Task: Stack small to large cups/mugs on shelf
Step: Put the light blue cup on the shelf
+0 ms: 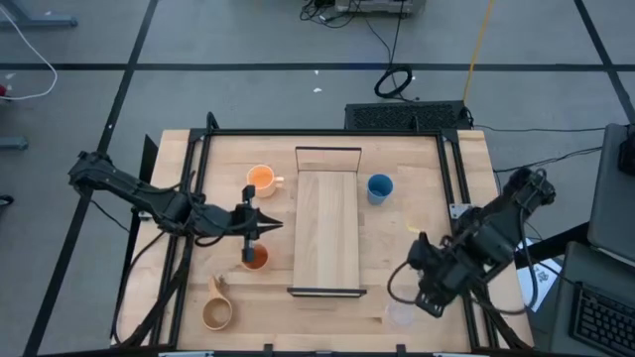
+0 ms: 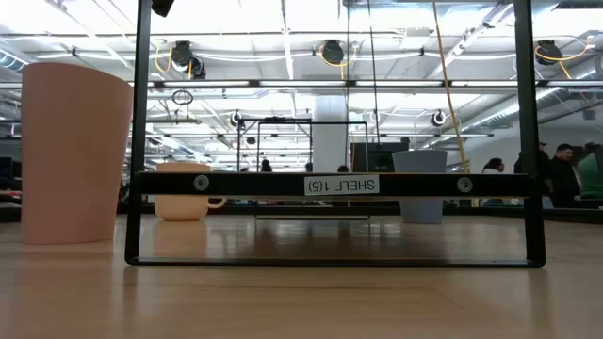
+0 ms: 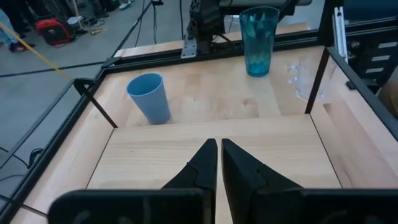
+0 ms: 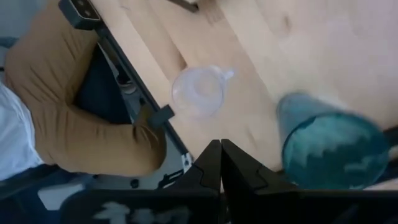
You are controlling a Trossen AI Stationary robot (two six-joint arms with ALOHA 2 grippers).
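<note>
Cups (image 1: 379,187) untouched, both end effectors (image 3: 217,163) closed, empty

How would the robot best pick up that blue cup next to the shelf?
The blue cup stands upright, mouth up, with no handle, apart from the shelf. Probably best to come down from above and pinch its rim, one finger inside and one outside; its flaring wall makes a side grip likelier to slip.

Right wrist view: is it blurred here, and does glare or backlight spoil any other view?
Right wrist view: soft throughout, the teal tumbler and clear cup smeared at their edges. Low view: bright ceiling lights backlight the scene, leaving the shelf frame dark, though its label stays readable. Left wrist view: sharp, with the blue cup crisp. High view: evenly lit, no glare.
</note>
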